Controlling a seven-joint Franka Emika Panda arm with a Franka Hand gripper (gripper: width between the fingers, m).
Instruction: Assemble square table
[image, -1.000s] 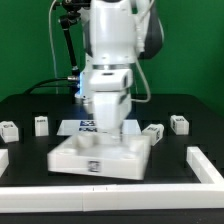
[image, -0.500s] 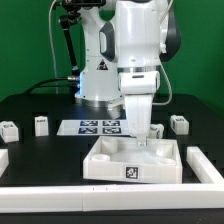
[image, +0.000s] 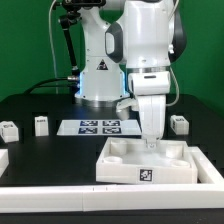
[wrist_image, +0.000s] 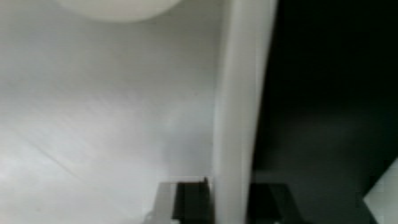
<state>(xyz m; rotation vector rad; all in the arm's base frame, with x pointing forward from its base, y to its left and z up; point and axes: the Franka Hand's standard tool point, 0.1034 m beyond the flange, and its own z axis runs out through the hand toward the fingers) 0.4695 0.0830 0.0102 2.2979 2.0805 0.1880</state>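
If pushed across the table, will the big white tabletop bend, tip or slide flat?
The tabletop looks like thick moulded plastic with a raised rim, so probably stiff. It lies wide and low on the black table, so tipping seems unlikely. Its hollow face suggests low weight.

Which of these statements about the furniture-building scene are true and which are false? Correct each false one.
1. The tabletop lies hollow face up. True.
2. The jaws hang open high above it. False: they are down at its far rim, one on each side of the wall.
3. Two legs stand at the exterior view's left. True.
4. A leg is already fixed in the tabletop. False: none shows in it, and another leg stands loose at the exterior view's right.
5. The marker board rests on the tabletop. False: it lies flat on the table behind it.
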